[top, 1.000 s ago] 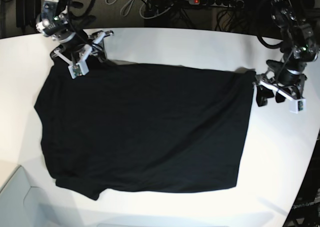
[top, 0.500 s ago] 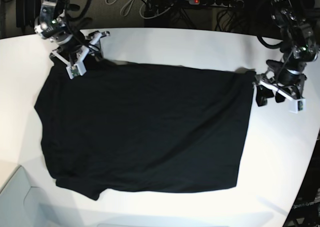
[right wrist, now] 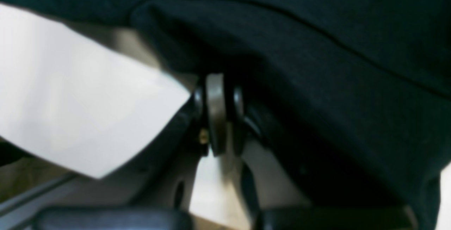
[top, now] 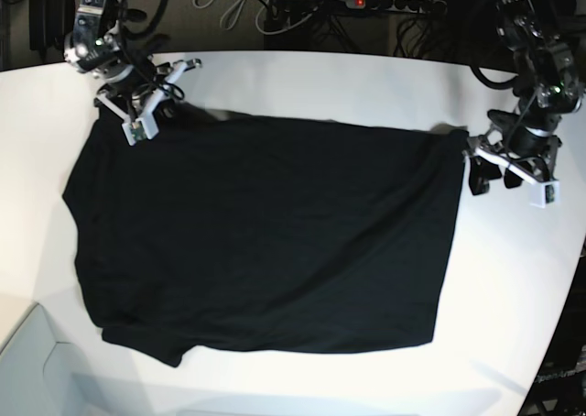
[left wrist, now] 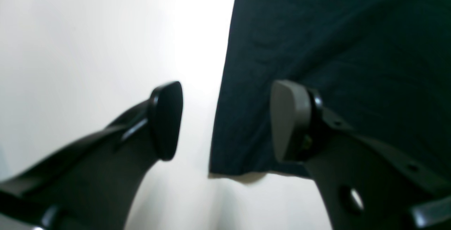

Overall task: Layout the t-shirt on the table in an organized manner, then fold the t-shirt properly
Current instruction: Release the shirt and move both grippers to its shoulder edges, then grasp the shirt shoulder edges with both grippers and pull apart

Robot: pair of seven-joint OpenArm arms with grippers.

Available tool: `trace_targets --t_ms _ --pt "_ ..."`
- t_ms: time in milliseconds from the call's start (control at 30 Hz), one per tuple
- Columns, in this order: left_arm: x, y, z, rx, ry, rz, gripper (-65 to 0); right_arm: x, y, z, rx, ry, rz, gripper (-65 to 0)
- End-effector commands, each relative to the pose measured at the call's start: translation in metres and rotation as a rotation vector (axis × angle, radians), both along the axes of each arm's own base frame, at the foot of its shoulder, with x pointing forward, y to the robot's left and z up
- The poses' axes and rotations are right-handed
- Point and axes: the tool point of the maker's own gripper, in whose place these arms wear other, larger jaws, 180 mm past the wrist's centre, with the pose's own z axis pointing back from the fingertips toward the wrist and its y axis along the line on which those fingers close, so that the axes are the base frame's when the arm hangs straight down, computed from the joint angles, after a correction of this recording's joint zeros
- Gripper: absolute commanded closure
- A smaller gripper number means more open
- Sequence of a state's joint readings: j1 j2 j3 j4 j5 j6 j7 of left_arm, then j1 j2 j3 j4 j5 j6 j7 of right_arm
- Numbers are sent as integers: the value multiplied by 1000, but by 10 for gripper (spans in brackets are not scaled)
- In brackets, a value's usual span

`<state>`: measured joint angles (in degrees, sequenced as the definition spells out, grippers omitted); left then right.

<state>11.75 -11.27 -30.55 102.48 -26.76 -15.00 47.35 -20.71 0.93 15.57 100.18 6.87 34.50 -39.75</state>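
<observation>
**Spreading the shirt flat, one corner pinched**

Lying back-side up, the black t-shirt [top: 265,237] covers the middle of the white bench [top: 366,86], mostly flat. At its far corner the right gripper [right wrist: 220,113] has its fingers [right wrist: 215,110] pressed together on a bunched fold of the cloth. Across the bench, the left gripper [left wrist: 225,120] hangs with fingers [left wrist: 289,120] spread wide, holding nothing, straddling the shirt's edge near its corner.

No readable text, label, brand, number or sign is showing in any view; the t-shirt [top: 265,233] is lying with plain black fabric up.
</observation>
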Motion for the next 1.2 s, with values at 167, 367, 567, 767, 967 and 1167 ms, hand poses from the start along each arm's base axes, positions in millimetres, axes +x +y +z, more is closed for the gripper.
trace_targets --t_ms 167,367,567,767,967,1167 --pt "8 3 15 13 -57 0 -385 -5 3 40 -32 -97 22 0" --pt "14 4 23 15 -81 2 -385 -19 25 48 -21 -96 91 0" --pt "14 6 25 19 -83 4 -385 -42 48 37 12 -35 160 0" --pt "13 8 23 23 -75 3 -385 -55 56 31 6 -3 233 0" --pt "15 7 26 24 -85 3 -385 -56 46 30 -25 3 248 0" --pt "26 3 34 15 -115 -2 -388 -63 47 28 -22 21 252 -106"
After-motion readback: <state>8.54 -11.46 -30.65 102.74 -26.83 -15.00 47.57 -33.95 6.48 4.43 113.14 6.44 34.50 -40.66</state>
